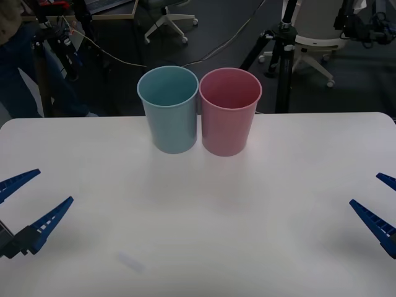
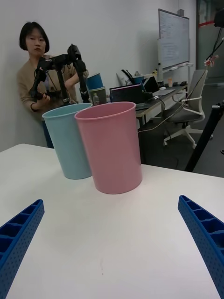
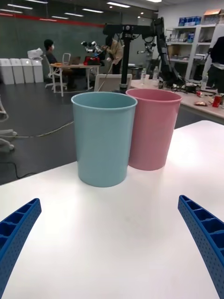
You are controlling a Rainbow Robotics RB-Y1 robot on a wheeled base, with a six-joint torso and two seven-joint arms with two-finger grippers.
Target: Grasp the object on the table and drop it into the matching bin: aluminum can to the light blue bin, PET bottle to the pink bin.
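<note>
We hold our left gripper (image 1: 31, 201) and right gripper (image 1: 378, 204) spread wide over the large white table's (image 1: 198, 247) side edges, awaiting work; the light blue tapered plastic bin (image 1: 168, 108) and pink tapered plastic bin (image 1: 229, 110) touch near the far edge, and we see no bottle on the table.

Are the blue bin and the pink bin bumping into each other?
Touching. In the front view the blue bin and pink bin meet at their rims with no gap.

Even overhead light, soft glare on the table (image 1: 297, 185), faint shadows, perhaps slight blur in front view.
</note>
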